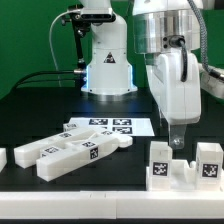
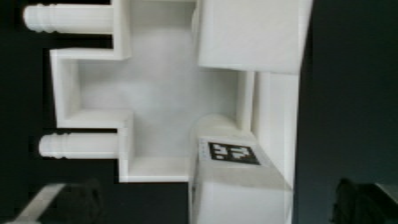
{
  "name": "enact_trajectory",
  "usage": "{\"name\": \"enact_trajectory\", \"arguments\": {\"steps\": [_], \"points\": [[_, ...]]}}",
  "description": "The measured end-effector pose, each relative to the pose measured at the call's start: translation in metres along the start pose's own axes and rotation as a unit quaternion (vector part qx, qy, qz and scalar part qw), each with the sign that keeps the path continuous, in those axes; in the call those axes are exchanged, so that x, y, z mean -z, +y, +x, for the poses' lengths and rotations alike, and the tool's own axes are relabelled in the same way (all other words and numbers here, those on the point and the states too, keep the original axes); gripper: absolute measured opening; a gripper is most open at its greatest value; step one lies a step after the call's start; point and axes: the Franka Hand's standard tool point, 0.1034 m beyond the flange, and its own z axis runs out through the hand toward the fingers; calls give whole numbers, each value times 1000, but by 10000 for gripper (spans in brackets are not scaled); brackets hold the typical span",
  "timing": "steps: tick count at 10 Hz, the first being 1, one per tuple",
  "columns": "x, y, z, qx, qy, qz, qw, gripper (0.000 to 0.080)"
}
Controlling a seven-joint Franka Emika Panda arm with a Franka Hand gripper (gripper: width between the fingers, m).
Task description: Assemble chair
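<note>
A white chair part (image 1: 183, 168) with black marker tags stands at the front on the exterior view's right. My gripper (image 1: 178, 144) hangs straight over it, fingertips just above its middle. In the wrist view the same part (image 2: 160, 90) fills the frame: a flat recessed panel with two round pegs (image 2: 80, 145) on one side and a tag (image 2: 231, 153) on a raised wall. My gripper (image 2: 217, 207) is open, its dark fingers (image 2: 71, 205) wide apart on either side of that wall and not touching it. More white chair parts (image 1: 72, 152) lie piled at the front on the exterior view's left.
The marker board (image 1: 112, 127) lies flat on the black table behind the parts. The arm's white base (image 1: 107, 65) stands at the back centre before a green backdrop. A small white piece (image 1: 3, 157) sits at the exterior view's far left edge.
</note>
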Motion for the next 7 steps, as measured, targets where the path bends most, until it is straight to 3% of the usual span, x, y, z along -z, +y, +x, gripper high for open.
{"name": "enact_trajectory", "arguments": {"steps": [2, 4, 7], "points": [[-1, 4, 1, 64, 2, 7, 998, 649], [-4, 20, 4, 201, 7, 9, 980, 649], [-3, 26, 1, 327, 15, 1, 945, 649]]}}
